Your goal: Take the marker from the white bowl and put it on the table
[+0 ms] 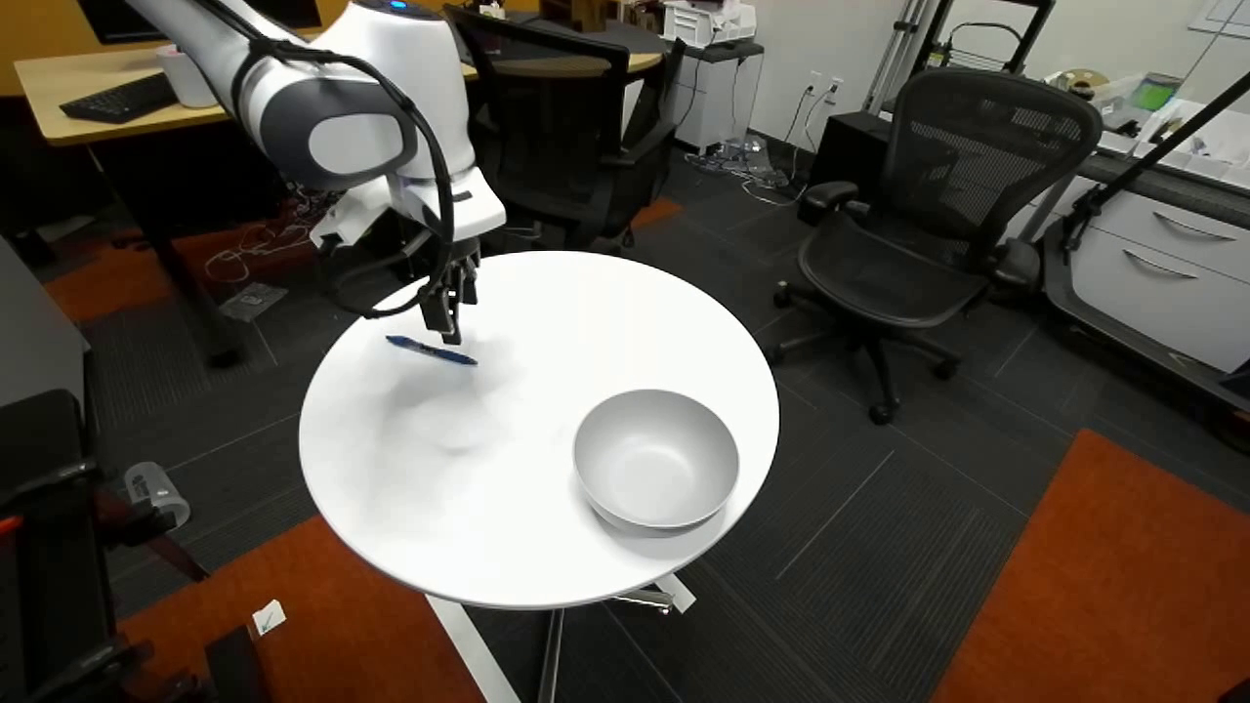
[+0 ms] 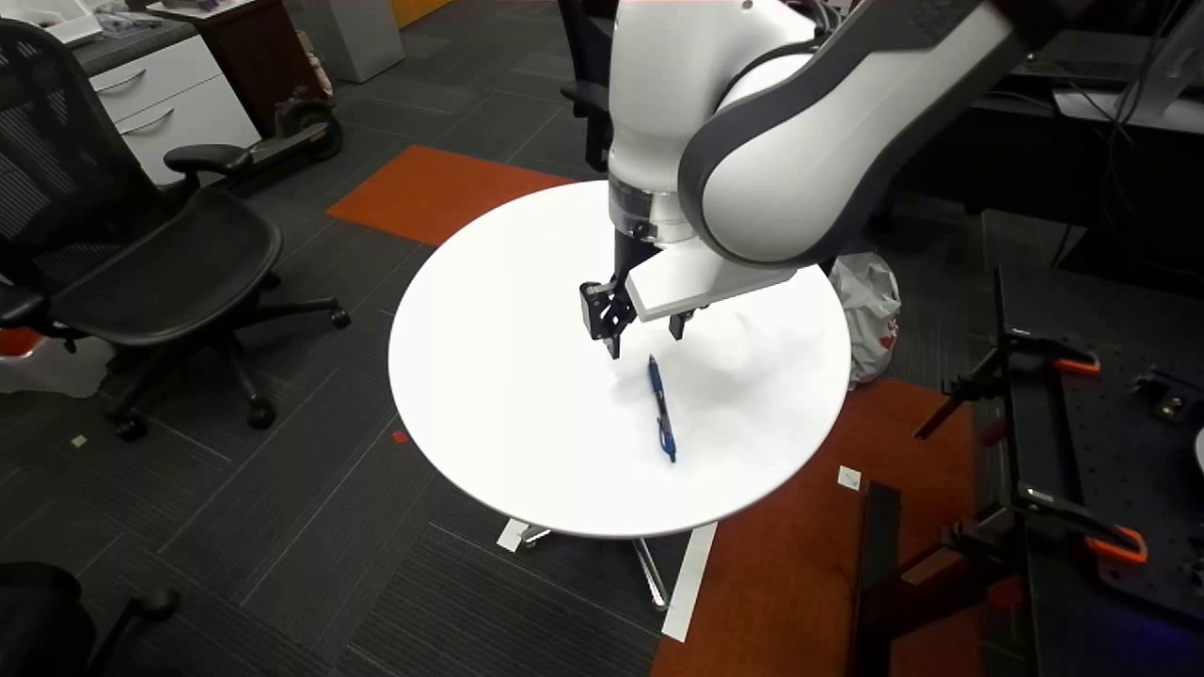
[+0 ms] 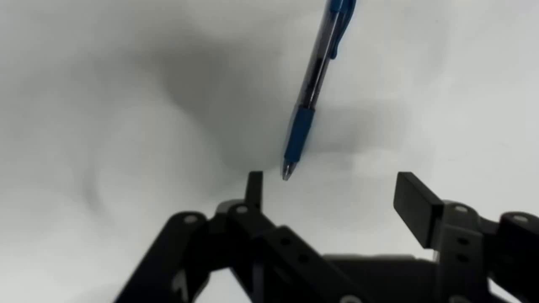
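The marker, a thin blue pen (image 1: 431, 351), lies on the round white table (image 1: 527, 547), outside the bowl. It also shows in an exterior view (image 2: 661, 407) and in the wrist view (image 3: 310, 90). The white bowl (image 1: 654, 459) stands near the table's edge, and its inside looks bare. In the exterior view with the arm in front, the bowl is hidden. My gripper (image 1: 459, 317) is open and empty, low over the table at the pen's tip end. In the wrist view the pen tip lies just ahead of the jaws (image 3: 330, 181), nearer the left finger.
A black office chair (image 1: 947, 195) stands beside the table, and another chair (image 1: 557, 127) stands behind it. A wooden desk (image 1: 59, 88) with a keyboard is at the back. A dark bench with clamps (image 2: 1110, 451) stands near the table.
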`<state>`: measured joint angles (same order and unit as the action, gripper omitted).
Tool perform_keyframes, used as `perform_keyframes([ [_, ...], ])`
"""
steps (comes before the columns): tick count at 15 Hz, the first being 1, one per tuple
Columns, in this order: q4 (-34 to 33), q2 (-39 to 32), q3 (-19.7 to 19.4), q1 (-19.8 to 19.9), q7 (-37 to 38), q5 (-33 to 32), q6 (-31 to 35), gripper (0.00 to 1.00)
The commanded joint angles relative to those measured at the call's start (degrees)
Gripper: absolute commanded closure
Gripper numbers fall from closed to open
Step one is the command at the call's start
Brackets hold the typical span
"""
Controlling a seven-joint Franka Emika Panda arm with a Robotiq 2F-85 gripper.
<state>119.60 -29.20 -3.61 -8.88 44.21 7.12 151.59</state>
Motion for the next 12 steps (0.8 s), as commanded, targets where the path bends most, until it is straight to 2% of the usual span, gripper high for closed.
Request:
perform_keyframes([
  [1,5.8,8.9,0.2,0.7,-2.0,0.7,-1.5,0.00],
  [7,11.5,17.9,1.2,2.4,-5.7,1.3,-0.8,0.00],
  [8,8.0,13.7,0.5,1.5,-3.3,-0.2,-0.3,0.00],
  [12,8.4,14.0,0.6,1.6,-3.4,-0.2,-0.3,0.00],
])
